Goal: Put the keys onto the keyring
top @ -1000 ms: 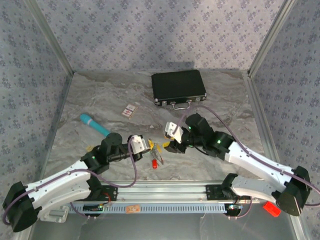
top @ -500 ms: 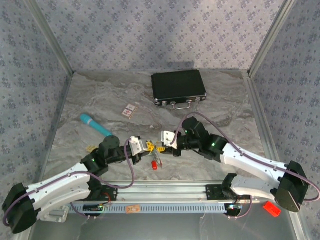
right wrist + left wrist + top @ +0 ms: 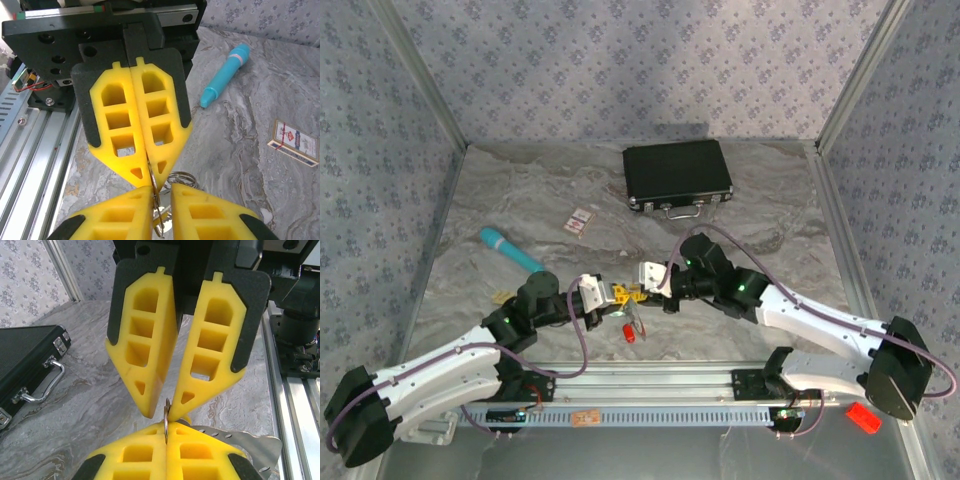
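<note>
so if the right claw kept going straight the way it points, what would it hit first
probably the keyring, pinched at the tips of the left claw; behind that wire comes the left claw itself, facing the right claw tip to tip

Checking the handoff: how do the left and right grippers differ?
The left gripper has its fingers shut on the keyring; the right gripper has them slightly apart, ring wire in the gap. The left gripper reaches in from the left, the right gripper from the right. Both have yellow fingers, tip to tip.
</note>
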You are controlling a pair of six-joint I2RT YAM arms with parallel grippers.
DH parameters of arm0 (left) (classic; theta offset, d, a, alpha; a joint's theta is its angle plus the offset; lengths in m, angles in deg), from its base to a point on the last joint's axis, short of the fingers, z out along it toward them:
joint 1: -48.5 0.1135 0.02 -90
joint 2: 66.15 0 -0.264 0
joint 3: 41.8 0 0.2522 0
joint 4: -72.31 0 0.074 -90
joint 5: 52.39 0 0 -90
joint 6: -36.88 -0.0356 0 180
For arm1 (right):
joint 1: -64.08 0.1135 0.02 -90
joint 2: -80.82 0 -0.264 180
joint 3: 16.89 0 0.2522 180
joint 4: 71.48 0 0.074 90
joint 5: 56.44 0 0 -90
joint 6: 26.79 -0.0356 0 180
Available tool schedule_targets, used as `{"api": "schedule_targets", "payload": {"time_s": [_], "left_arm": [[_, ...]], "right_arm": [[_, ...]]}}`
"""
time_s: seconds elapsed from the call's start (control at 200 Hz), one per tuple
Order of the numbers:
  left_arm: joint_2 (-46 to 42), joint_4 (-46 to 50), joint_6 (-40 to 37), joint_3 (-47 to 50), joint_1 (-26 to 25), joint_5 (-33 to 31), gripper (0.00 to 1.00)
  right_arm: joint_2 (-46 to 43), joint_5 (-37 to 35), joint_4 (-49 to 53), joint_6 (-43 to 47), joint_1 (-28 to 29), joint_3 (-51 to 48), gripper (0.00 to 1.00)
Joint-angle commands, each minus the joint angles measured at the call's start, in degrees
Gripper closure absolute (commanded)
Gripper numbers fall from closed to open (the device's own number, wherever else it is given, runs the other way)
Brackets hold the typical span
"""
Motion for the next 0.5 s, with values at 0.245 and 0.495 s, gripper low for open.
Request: {"api": "schedule_targets", "payload": {"time_s": [0.245,0.495], "left_arm": [[-1.9,-4.2,0.6,0.1,-0.2,1.9,1.00],[-2.5,6.0,-0.2,-3.3,-0.2,-6.0,0.76]], "right_arm": [[1.8,0.8,0.5,0.3,0.5,1.0,1.00],[1.7,-4.2,8.1,2.1,1.1,5.4,1.00]]}}
